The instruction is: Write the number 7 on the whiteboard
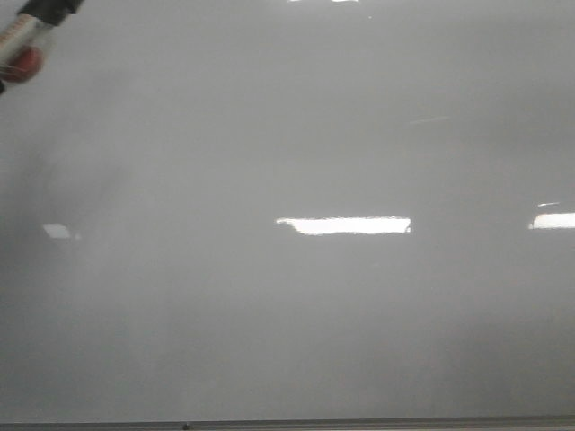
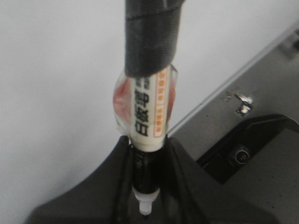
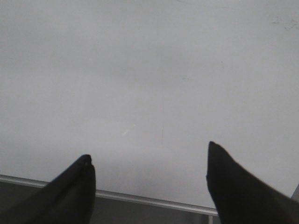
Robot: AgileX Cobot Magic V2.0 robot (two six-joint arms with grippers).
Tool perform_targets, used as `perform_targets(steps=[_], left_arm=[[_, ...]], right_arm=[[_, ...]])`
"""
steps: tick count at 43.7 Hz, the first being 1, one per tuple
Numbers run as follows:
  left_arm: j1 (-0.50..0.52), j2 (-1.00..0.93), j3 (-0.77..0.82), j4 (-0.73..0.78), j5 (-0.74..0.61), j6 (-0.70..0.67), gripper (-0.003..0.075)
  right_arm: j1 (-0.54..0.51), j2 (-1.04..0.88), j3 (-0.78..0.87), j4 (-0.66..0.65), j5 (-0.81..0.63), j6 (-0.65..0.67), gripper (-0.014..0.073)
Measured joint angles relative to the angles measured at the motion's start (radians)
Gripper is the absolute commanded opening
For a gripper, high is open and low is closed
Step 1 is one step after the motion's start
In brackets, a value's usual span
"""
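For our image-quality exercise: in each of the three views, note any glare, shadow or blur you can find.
Front view: bright rectangular glare patches lie on the glossy pale grey whiteboard; its left side is darker. Left wrist view: the white-and-black marker pen in the left gripper is soft, its label slightly blurred. Right wrist view: even light, the right gripper with its dark fingers apart.

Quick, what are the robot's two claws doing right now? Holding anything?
Left gripper: closed on a whiteboard marker.
Right gripper: open and empty, in front of the whiteboard.
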Motion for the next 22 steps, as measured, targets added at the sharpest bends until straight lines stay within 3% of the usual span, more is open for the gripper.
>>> perform_targets(steps=[9, 22], left_arm=[[-0.196, 0.070, -0.008, -0.049, 0.007, 0.131, -0.0020], [-0.400, 0.130, -0.060, -0.047, -0.003, 0.195, -0.0021]], right_arm=[[0.043, 0.095, -0.038, 0.028, 0.073, -0.094, 0.0526], [0.237, 0.257, -0.079, 0.225, 0.132, -0.484, 0.0435]])
